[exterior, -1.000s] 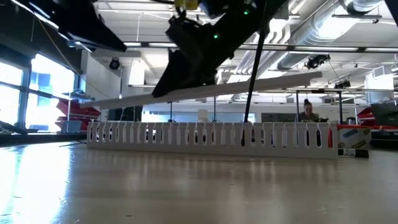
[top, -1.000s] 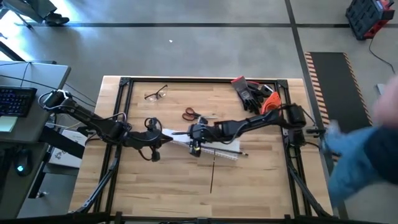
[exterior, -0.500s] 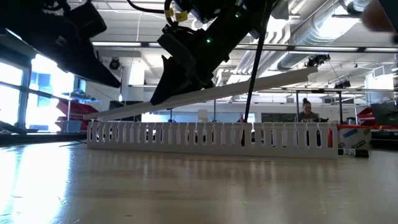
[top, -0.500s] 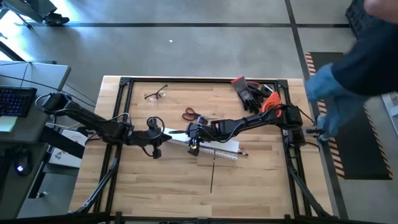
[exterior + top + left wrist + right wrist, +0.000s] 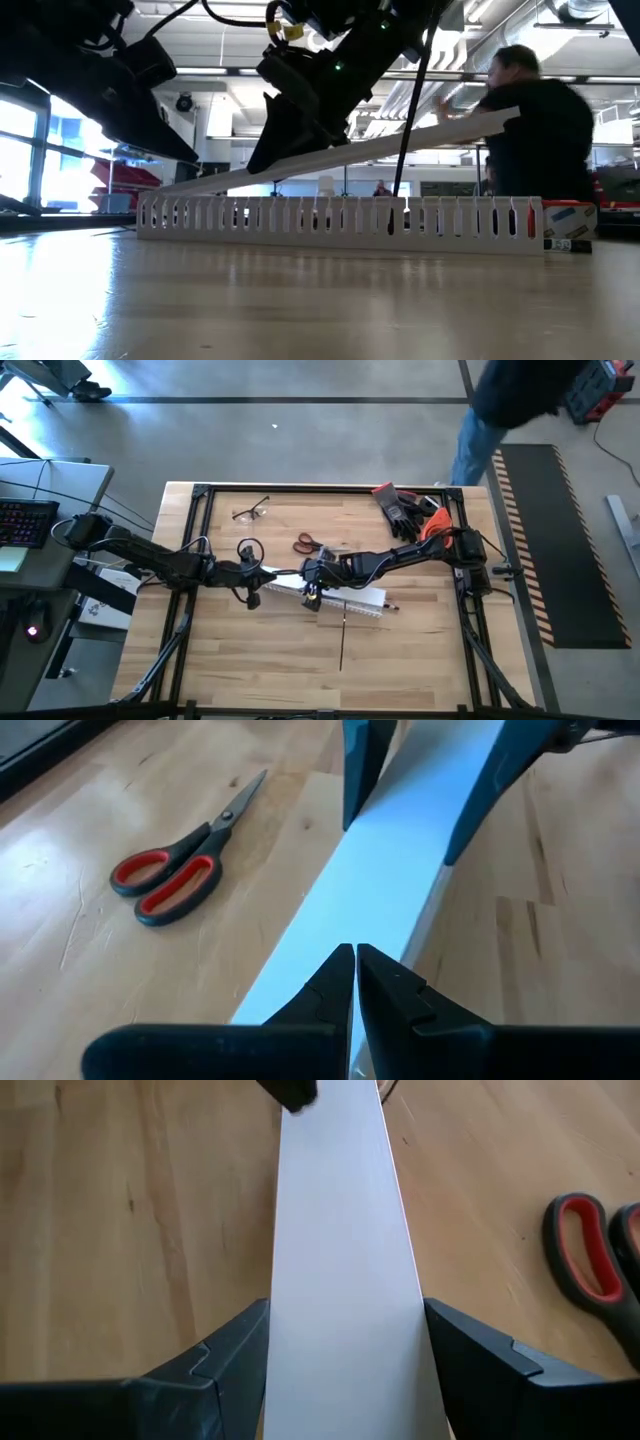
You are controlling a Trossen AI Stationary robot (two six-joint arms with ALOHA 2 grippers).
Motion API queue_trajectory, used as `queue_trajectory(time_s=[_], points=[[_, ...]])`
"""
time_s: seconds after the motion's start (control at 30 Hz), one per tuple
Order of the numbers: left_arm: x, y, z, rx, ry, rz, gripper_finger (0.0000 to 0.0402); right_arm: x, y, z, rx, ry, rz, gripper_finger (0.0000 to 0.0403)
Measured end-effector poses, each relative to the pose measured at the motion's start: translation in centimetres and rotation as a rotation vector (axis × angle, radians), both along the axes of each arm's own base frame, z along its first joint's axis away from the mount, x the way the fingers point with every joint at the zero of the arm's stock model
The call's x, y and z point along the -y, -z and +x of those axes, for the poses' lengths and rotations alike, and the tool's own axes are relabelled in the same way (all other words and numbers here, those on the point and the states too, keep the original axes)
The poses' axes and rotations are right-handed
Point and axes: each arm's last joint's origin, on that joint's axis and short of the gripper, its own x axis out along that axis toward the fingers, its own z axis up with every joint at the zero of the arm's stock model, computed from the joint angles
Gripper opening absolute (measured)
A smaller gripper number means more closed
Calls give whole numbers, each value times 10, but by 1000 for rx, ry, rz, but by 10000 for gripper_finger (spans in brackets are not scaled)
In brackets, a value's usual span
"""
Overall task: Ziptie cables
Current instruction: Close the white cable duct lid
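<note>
A flat white cover strip [image 5: 352, 594] slants above the white slotted duct [image 5: 340, 215]. Its left end is low at the duct and its right end [image 5: 495, 120] is raised. My right gripper [image 5: 345, 1320] is part open on the strip near the table's middle. My left gripper [image 5: 355, 960] is shut at the strip's left end. The black ziptie [image 5: 341, 640] stands up out of the duct, leaning toward the near side. Cables show on my arms. My left gripper has its shut fingertips [image 5: 340, 970] over the strip's top face near its left end [image 5: 300, 970], slanting down from the table's left. Whether they touch the strip I cannot tell. My right gripper pinches the strip across its width, one finger [image 5: 225, 1355] on each long edge [image 5: 275, 1330], left of its middle. It comes from above and lies along the strip, which is tilted with its left end [image 5: 185, 182] at the duct.
Red-handled scissors [image 5: 308, 544] lie just beyond the grippers. Glasses [image 5: 250, 512] and black and orange gloves [image 5: 408, 510] are near the far edge. A person [image 5: 530, 130] stands beyond the table's far right corner. The near half of the table is bare wood.
The left gripper has come down toward the strip's left end. The strip has tipped from nearly level to slanted, its left end sinking to the duct and its right end rising. A person has walked past the table's right side toward the far side.
</note>
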Motion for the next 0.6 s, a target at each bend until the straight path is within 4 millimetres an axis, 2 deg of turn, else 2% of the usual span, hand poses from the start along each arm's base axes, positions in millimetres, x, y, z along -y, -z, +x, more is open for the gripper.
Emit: queue_trajectory(time_s=[0.4, 0.6], points=[[1, 0, 1, 0, 33, -12, 0, -1, -2, 2, 26, -24, 28, 215], [2, 9, 4, -46, 24, -15, 0, -1, 0, 1, 8, -19, 23, 219]])
